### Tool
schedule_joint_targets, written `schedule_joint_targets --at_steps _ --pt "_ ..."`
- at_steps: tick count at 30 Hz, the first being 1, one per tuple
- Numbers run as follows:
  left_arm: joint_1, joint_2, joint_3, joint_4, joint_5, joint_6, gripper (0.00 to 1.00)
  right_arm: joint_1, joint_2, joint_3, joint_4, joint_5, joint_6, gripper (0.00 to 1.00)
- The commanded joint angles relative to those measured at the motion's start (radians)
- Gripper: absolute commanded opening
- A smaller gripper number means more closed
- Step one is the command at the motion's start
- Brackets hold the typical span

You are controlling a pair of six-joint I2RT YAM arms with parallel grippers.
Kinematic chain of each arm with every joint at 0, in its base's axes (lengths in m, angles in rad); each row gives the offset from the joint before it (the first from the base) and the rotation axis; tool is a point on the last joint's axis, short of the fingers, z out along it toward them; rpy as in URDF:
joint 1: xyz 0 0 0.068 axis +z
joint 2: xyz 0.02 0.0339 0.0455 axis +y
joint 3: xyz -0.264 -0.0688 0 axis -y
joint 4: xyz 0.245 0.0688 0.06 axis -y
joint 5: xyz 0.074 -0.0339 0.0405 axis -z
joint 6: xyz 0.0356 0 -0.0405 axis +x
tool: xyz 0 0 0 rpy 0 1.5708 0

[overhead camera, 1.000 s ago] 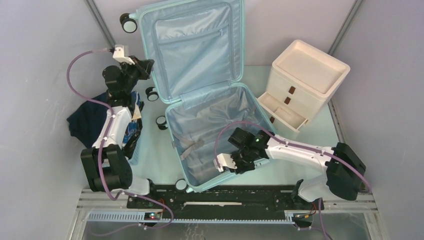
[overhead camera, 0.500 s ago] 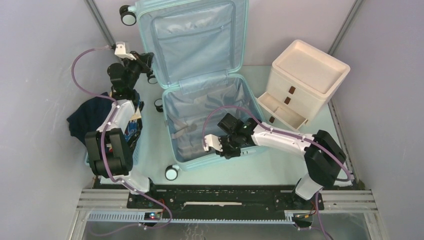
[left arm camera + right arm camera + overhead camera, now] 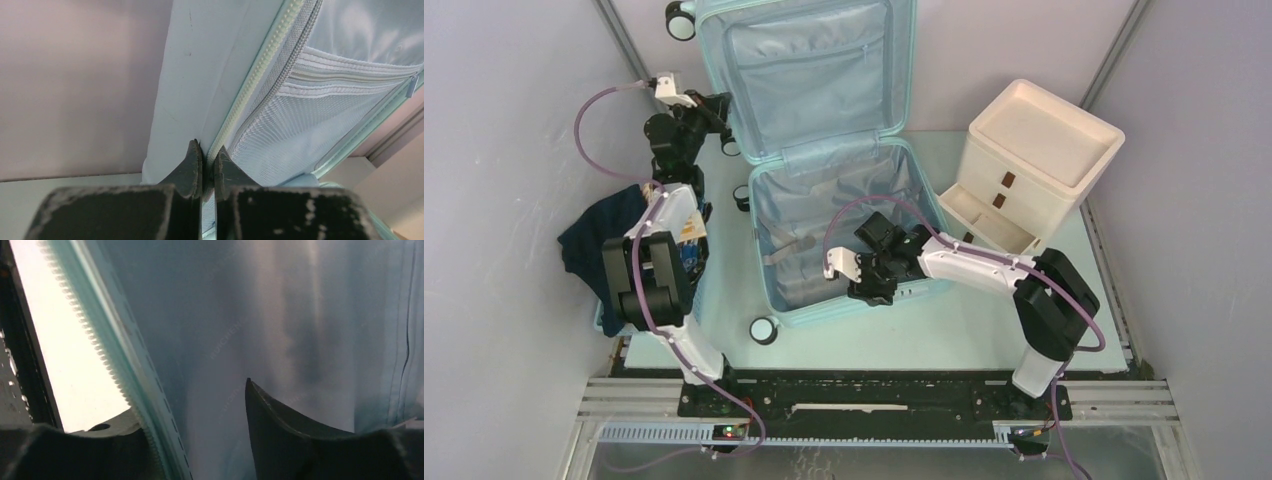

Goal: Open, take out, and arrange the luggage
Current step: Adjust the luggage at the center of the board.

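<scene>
**Desk:** Two arms, one case. Where is the luggage (image 3: 824, 230)?

**Photographer:** Mid-desk (image 3: 944, 340), opened wide. The base lies flat with its grey-blue lining up. The lid (image 3: 809, 80) stands upright against the back wall, zip pocket facing the overhead camera.

**Desk:** The left hand (image 3: 712, 108)?

**Photographer:** High on the lid's left edge, fingers (image 3: 192, 162) pressed together and pinching the rim beside the zip teeth.

**Desk:** And the right hand (image 3: 867, 285)?

**Photographer:** At the base's near rim, spread. From the wrist, one finger (image 3: 280, 430) sits inside over the lining and the other outside. The toothed rim runs between them, and neither visibly clamps it.

**Desk:** What crowds the scene?

**Photographer:** On the right, just beside the case's corner, is a cream-white drawer box (image 3: 1044, 150) with its bottom drawer (image 3: 989, 228) pulled out toward the case. On the left, a dark navy cloth (image 3: 589, 245) is heaped by a blue basket (image 3: 694, 265). The basket is largely hidden behind the left arm (image 3: 659, 230).

**Desk:** Anything in the way?

**Photographer:** The right arm (image 3: 974, 268) stretches across the base's right corner. Four wheels (image 3: 764, 330) show: one on the desk at the near-left corner, two along the left side close to the left arm, and one at the lid's top left.
</scene>
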Motion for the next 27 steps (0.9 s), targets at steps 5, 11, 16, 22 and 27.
schedule_joint_targets --at_steps 5,11,16,22,27 --pt "-0.045 0.065 0.116 -0.072 0.057 -0.181 0.00 -0.051 -0.090 0.039 0.121 0.131 0.023 0.96" --pt "-0.046 0.104 0.162 -0.097 0.067 -0.211 0.08 -0.127 -0.253 0.051 -0.035 -0.095 0.006 1.00" --pt "-0.048 0.125 0.201 -0.117 0.070 -0.236 0.23 -0.248 -0.381 0.032 -0.213 -0.407 -0.090 1.00" --pt "-0.047 0.072 0.167 -0.128 0.033 -0.224 0.50 -0.419 -0.524 -0.082 -0.257 -0.540 -0.126 1.00" --pt "-0.045 -0.047 0.085 -0.146 -0.013 -0.175 0.67 -0.580 -0.611 -0.105 -0.314 -0.660 -0.148 1.00"
